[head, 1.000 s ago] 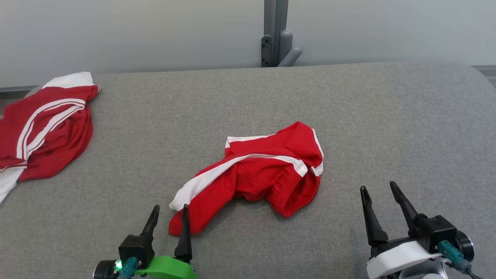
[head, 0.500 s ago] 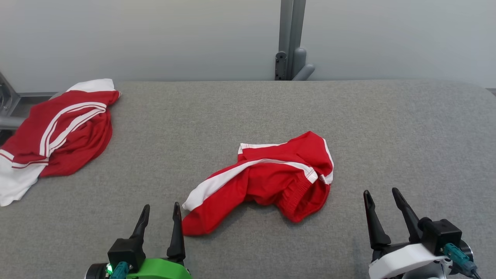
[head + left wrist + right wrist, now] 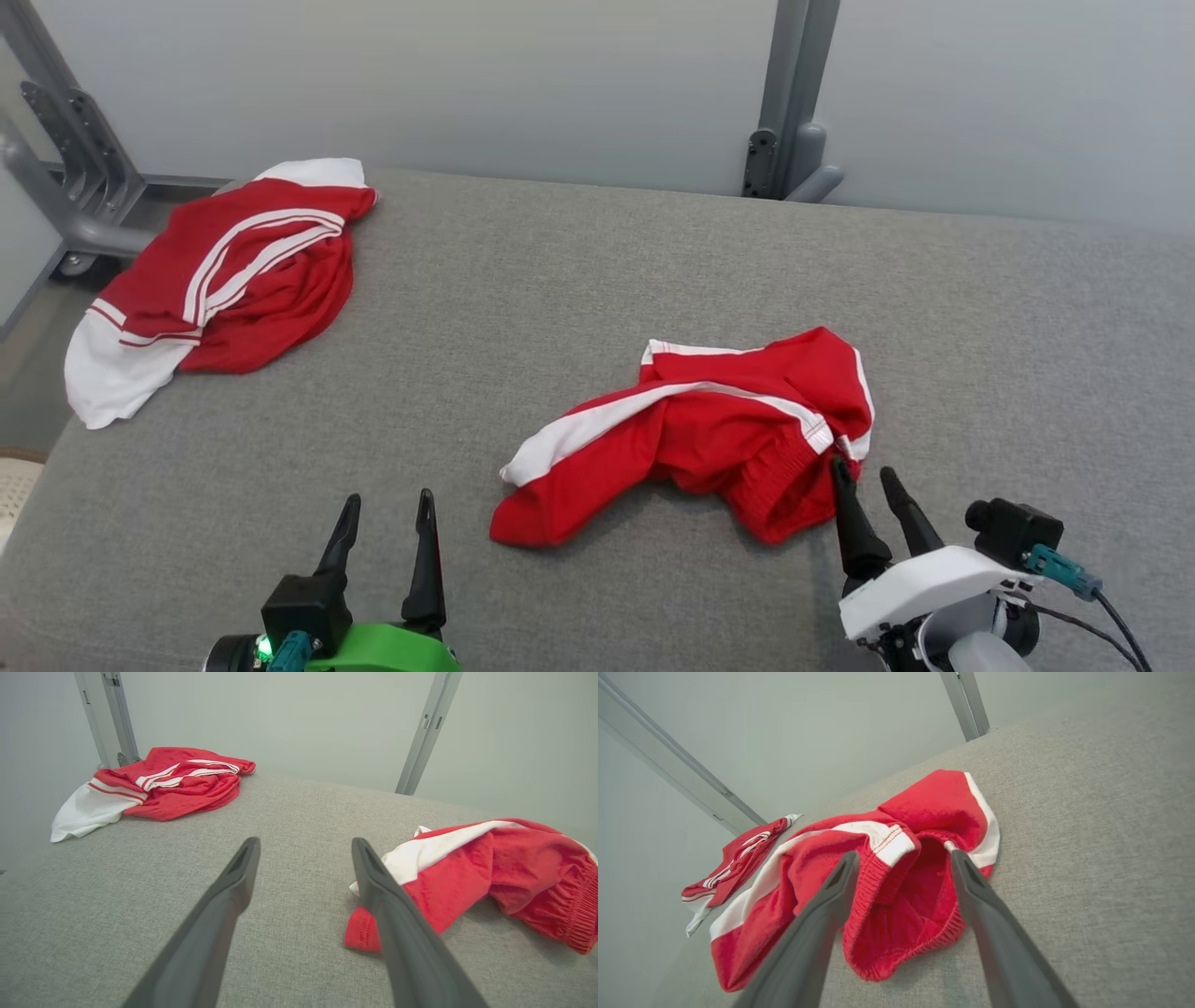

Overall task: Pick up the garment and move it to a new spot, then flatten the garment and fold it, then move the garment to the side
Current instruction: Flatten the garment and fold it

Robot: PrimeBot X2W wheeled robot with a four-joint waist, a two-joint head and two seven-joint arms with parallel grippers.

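Time to pick up the red garment (image 3: 709,434). Lies crumpled near the middle of the table (image 3: 579,271), a bit toward the near edge and the right side.

For the right gripper (image 3: 861,467): wide open, nothing held, tips right at the stretchy waistband (image 3: 878,877) of the red garment. Hard to tell whether touching or not. For the left gripper (image 3: 388,497): wide open too, nothing held, low by the near edge, near the garment's left tip but apart from it.

To do it well:
- Push the right gripper down with one finger over the waistband and one under.
- Pinch a thick fold of cloth, not the gray table cover.
- Squeeze all the way shut before lifting.
- Lift slowly and straight up, to stop any slipping.
- Bring the left gripper to the white-striped end for a second hold, in case of sagging cloth.

Counting now:
- Two grippers.
- One red garment to move.
- One other red and white garment (image 3: 233,280), at the far left corner, hanging a little over the edge.
- One table.
- Two gray metal posts (image 3: 789,93) behind the far edge.
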